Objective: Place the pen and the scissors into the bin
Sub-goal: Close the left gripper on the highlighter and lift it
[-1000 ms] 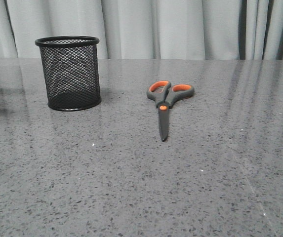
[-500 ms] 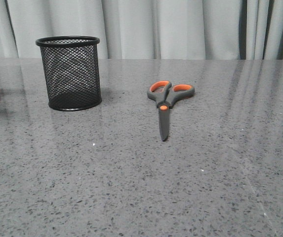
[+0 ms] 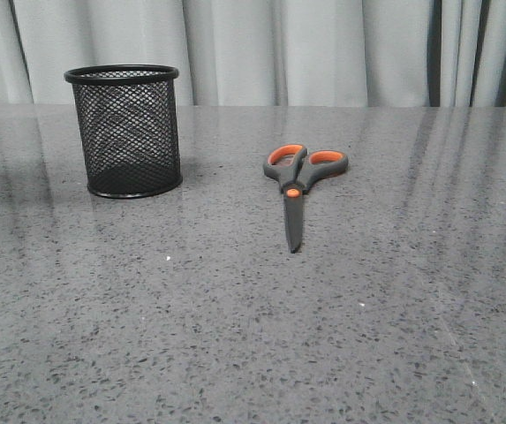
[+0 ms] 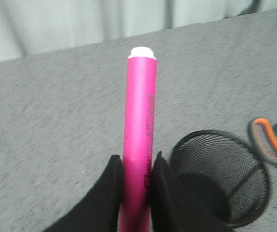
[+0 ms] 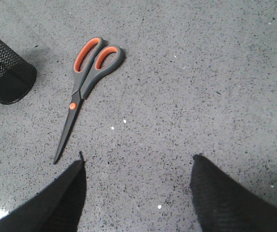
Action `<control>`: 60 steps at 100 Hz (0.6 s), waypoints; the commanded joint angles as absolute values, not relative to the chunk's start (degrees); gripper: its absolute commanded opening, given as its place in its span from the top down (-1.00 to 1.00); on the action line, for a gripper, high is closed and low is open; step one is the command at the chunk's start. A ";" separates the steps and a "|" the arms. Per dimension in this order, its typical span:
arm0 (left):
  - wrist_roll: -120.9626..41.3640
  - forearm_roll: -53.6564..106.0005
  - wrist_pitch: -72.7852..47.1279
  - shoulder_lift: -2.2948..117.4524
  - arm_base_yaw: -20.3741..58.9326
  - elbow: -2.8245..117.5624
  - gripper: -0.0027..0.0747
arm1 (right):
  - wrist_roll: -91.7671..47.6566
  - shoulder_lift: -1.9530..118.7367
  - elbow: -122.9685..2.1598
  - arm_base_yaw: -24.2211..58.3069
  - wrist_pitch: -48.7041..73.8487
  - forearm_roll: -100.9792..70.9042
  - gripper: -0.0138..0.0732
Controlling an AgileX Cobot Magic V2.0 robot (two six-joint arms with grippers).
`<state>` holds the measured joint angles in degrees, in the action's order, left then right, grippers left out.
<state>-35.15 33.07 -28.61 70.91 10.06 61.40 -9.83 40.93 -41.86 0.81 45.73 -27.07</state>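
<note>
The magenta pen (image 4: 139, 121) with its pale end cap is clamped between the black fingers of my left gripper (image 4: 137, 166), held above the table beside the bin (image 4: 220, 176). In the front view the black mesh bin (image 3: 127, 130) stands at the back left, with neither gripper nor the pen showing. The scissors (image 3: 296, 181) lie flat at the table's middle, handles away, blades pointing toward the front. My right gripper (image 5: 138, 166) hangs open above bare table, with the scissors (image 5: 82, 87) lying ahead of it and to one side.
The grey speckled tabletop (image 3: 341, 336) runs back to a pale curtain (image 3: 323, 49). Apart from the bin and scissors, nothing else lies on it.
The pen tip that showed at the front view's left edge has gone out of that view. Bin and scissors have not moved.
</note>
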 commanded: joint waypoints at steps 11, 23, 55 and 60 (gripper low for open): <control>-36.48 36.12 -18.87 70.12 17.07 63.03 0.99 | -10.24 41.23 -43.79 0.79 43.02 -28.35 -0.29; -36.48 36.12 -12.84 71.68 21.04 63.03 0.99 | -10.24 41.23 -43.79 0.79 43.02 -28.35 -0.29; -36.48 36.12 -6.25 79.79 26.00 63.03 0.99 | -10.24 41.23 -43.79 0.79 43.24 -29.46 -0.29; -36.48 36.12 -5.74 80.92 26.16 63.03 0.99 | -10.24 41.23 -43.79 0.79 43.24 -29.46 -0.29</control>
<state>-36.41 34.97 -10.71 81.01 25.37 61.30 -9.96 40.93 -41.86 0.81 45.94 -27.66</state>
